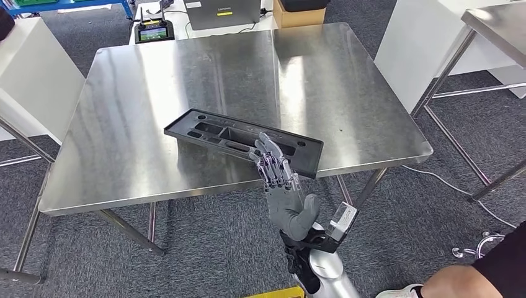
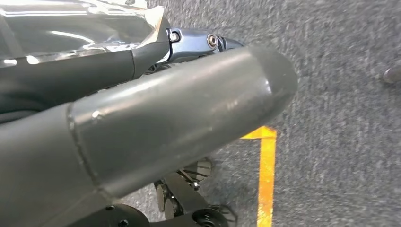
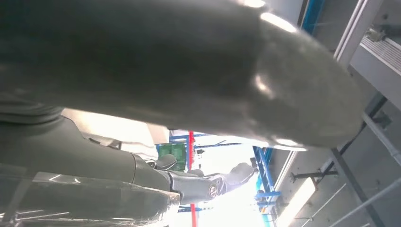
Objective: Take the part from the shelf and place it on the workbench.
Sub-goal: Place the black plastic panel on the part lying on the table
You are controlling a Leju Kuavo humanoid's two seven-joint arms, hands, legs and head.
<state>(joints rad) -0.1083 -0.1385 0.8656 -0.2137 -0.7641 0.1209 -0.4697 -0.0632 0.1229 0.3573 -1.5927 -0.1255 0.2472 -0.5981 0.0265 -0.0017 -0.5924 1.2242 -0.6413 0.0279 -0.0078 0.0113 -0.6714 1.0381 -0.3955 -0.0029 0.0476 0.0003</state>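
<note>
Fingers (image 1: 273, 162) of the right hand (image 1: 286, 192) point up and away, spread and fairly straight, palm facing up, holding nothing. Fingertips overlap the near right part of the part (image 1: 211, 131) in the head view; touching or just above it, cannot tell. Looks like a release pose: hand opened so the part stays put, though that's a guess. Silver forearm (image 1: 325, 270) comes up from the near edge, below the tabletop line.

Part: long flat black moulded tray-like piece, matte plastic look, rectangular recesses and small holes along it. Lies on the workbench (image 1: 124, 124) toward the near edge, angled, left end farther, right end nearer and close to the bench lip. Seems placed already, so task is near done.

Workbench: brushed stainless top, reflective, rounded corners, thin metal legs. Grey carpet floor (image 1: 205, 248) underneath.

Left hand (image 2: 142, 123) in the left wrist view: thick grey smooth thumb over carpet and a yellow floor line (image 2: 267, 175); fingers mostly hidden, state cannot tell.

Person's leg (image 1: 477, 276) at near right corner, well apart from the bench.
</note>
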